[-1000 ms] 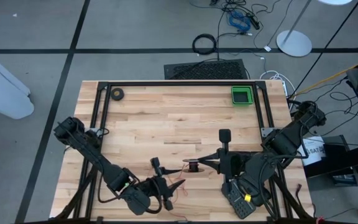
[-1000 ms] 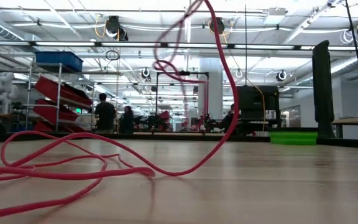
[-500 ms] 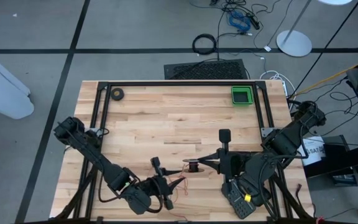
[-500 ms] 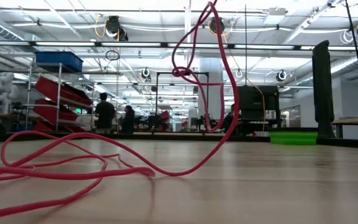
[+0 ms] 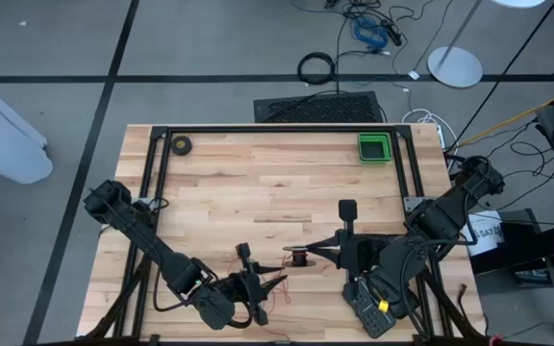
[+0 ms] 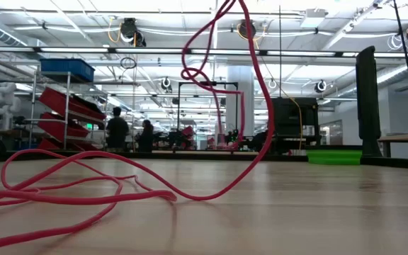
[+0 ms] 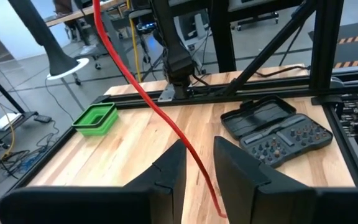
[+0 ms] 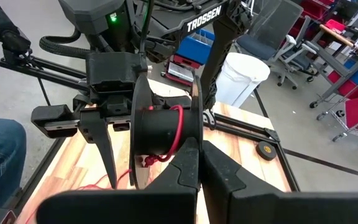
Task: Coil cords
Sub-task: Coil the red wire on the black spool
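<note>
Presently, at the near edge of the table (image 5: 258, 192), the left claw (image 7: 197, 171) stands with its two fingers parted a little and the red cord (image 7: 148, 99) running through the gap; the fingers do not visibly pinch it, so whether the cord is gripped cannot be told. Slack cord lies in loose loops on the wood close to the near edge (image 6: 83, 188) and rises in a tangled loop above the table. Just beyond, toward the table's middle, the right claw (image 8: 197, 165) is clenched on a small dark spool (image 8: 160, 134), which carries only a few red turns; in the high view the spool (image 5: 299, 258) sits between the two claws. A case of bits (image 7: 275, 130) lies on the table near the right arm. Farther off, a green tray (image 5: 374, 147) and a small dark tape roll (image 5: 181, 145) rest at the far corners, well apart from the work. Risks, as a judgement: the raised loop shows a knot-like crossing, and tension applied there would likely tighten it; the loose loops may snag on the left arm or slide off the near edge; a light hold at the left claw could let the cord slip, leaving slack turns on the spool.
</note>
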### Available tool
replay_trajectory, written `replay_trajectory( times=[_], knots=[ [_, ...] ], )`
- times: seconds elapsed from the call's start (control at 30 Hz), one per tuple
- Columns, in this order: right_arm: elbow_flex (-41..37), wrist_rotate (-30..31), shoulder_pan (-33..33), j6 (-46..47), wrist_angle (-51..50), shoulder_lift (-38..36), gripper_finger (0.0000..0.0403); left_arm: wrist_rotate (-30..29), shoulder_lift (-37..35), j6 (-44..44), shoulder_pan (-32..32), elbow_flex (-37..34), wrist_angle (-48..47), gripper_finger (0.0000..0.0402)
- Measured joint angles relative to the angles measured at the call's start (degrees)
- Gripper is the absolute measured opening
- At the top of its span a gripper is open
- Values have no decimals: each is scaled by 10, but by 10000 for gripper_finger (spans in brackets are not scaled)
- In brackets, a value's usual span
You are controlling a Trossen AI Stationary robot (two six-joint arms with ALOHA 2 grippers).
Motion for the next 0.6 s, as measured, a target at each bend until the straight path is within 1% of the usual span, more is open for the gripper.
replay_trajectory(
  times=[0.07, 0.23, 0.27, 0.43, 0.6],
  knots=[
    [0, 0, 0, 0, 0, 0, 0, 0, 0, 0, 0, 0, 0, 73],
    [0, 0, 0, 0, 0, 0, 0, 0, 0, 0, 0, 0, 0, 16],
    [0, 0, 0, 0, 0, 0, 0, -3, 0, 0, 0, 0, 0, 10],
    [0, 0, 1, 15, 1, 3, 0, -47, 0, 0, 0, 0, 1, 4],
    [-1, 0, 4, 37, 8, 20, 0, -52, 0, -7, 6, 0, -2, 3]
  ],
)
